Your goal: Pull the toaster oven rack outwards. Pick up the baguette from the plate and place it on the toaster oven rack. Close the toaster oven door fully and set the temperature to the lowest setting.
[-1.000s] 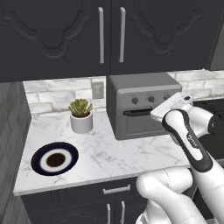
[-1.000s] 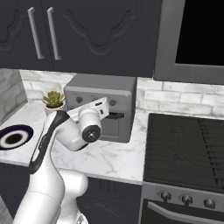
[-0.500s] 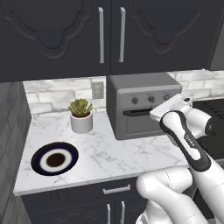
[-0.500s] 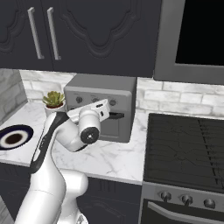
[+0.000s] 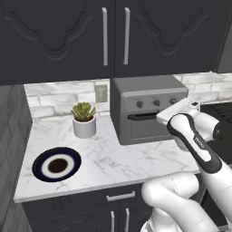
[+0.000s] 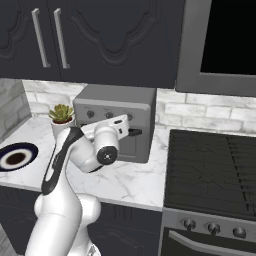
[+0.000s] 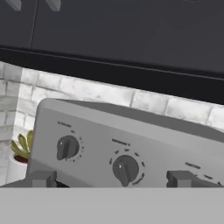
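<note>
arm: raised, level | pincer (image 7: 111, 179): spread (tips apart) facing toaster oven (image 7: 131, 140) knobs

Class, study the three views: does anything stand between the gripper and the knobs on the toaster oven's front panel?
Nothing visible does. In the hand view the gripper faces the toaster oven directly, its fingertips framing the knobs with open air between.
</note>
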Controlling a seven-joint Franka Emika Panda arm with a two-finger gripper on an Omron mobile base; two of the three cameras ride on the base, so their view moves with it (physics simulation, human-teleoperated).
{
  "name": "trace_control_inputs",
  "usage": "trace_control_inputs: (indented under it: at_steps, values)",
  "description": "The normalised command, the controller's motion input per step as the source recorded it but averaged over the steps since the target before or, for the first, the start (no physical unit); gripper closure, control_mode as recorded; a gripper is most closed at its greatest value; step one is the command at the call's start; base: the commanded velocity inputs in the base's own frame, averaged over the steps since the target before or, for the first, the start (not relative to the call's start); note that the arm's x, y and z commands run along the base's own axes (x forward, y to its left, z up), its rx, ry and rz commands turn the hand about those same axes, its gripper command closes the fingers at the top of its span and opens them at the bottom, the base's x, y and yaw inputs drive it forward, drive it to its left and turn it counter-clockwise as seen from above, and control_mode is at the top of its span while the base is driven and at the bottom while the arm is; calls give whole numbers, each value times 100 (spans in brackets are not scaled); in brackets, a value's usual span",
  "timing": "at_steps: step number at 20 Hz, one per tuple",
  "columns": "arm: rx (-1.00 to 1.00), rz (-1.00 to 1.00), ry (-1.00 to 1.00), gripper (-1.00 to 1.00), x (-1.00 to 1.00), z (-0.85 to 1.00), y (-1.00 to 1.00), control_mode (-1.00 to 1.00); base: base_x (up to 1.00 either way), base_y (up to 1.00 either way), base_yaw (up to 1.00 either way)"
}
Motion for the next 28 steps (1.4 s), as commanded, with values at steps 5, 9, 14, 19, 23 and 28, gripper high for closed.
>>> trace_control_inputs:
  at_steps: [5, 9, 14, 19, 23, 28]
  values:
    - [3, 0, 0, -100, 18, -10, -1, -100, 0, 0, 0]
    - [3, 0, 0, -100, 22, -14, 0, -100, 0, 0, 0]
    - [3, 0, 0, -100, 22, -15, 0, -100, 0, 0, 0]
    - [3, 0, 0, -100, 20, -14, 0, -100, 0, 0, 0]
    - [2, 0, 0, -100, 17, -10, 0, -100, 0, 0, 0]
    - [0, -1, 0, -100, 16, -8, 0, -100, 0, 0, 0]
